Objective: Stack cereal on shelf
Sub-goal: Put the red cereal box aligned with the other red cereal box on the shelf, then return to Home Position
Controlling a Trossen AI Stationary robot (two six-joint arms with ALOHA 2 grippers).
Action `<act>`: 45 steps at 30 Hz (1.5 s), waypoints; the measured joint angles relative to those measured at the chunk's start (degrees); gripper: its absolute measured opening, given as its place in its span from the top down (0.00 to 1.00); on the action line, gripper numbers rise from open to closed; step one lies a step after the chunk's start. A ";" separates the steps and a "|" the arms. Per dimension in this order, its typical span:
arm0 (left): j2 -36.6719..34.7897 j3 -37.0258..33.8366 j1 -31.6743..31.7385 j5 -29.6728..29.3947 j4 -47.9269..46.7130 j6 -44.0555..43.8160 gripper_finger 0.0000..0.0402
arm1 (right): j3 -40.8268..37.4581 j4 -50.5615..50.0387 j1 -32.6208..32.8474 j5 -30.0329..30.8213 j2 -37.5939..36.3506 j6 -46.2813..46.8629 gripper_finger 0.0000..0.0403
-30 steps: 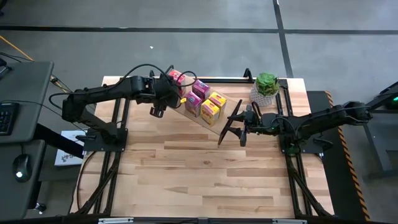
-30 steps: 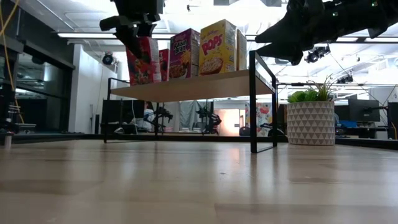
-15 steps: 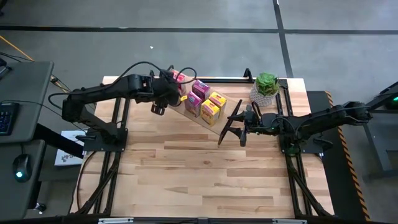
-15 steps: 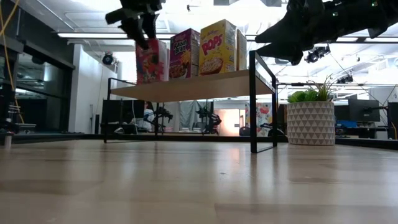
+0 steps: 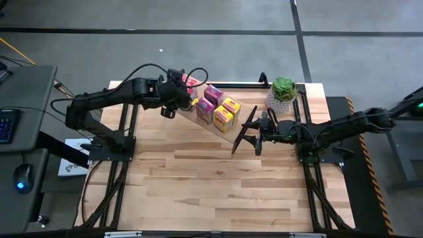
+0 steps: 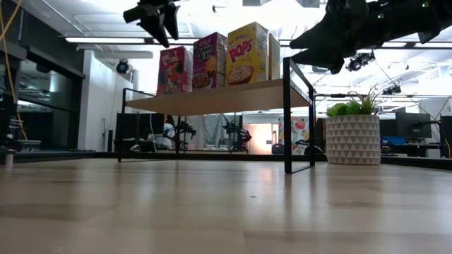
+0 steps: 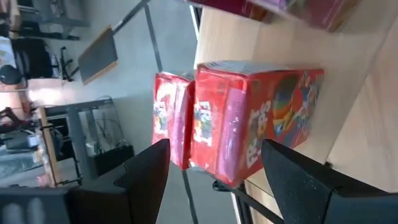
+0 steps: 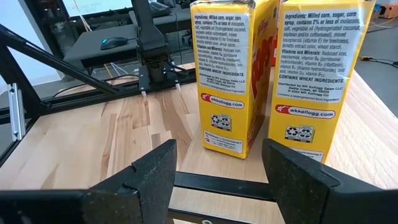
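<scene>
The shelf (image 5: 198,122), a light plank with black wire ends, stands slantwise at the table's far side. On it stand the cereal boxes: red (image 6: 174,70), pink (image 6: 210,60) and yellow (image 6: 247,53). In the left wrist view two red boxes (image 7: 249,124) stand upright side by side on the plank. My left gripper (image 6: 159,15) hangs open above the red box, clear of it. My right gripper (image 5: 248,135) is open at the shelf's right end, level, facing two yellow boxes (image 8: 230,68) across the end frame's bar (image 8: 211,180).
A potted green plant (image 5: 283,89) stands at the table's far right, behind the shelf's right end. The near half of the wooden tabletop (image 5: 211,192) holds nothing that shows. The arms' black frames (image 5: 112,149) run along both table sides.
My left gripper has risen from around the red box's top to just above it and has tipped further down. The red box, leaning a second ago, now stands upright on the shelf beside the pink one.
</scene>
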 joint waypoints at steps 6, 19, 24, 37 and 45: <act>-2.91 0.04 -3.50 -0.63 1.11 -4.20 0.39 | 0.00 0.00 0.02 2.08 0.00 -0.05 0.43; -17.38 -4.30 -5.88 18.25 14.40 -21.71 0.52 | 0.00 0.02 0.00 4.35 0.00 -3.05 0.43; -26.93 -17.90 -6.48 21.67 29.23 -21.53 0.63 | 0.00 0.06 0.04 4.33 -1.15 -5.97 0.43; -54.81 -63.06 -6.60 25.28 64.60 -28.09 0.99 | 0.00 -6.91 0.07 0.78 -11.71 -4.26 0.43; -68.62 -75.96 -6.63 27.33 70.50 -29.52 1.00 | 0.00 -7.32 0.07 0.79 -12.48 -4.50 0.43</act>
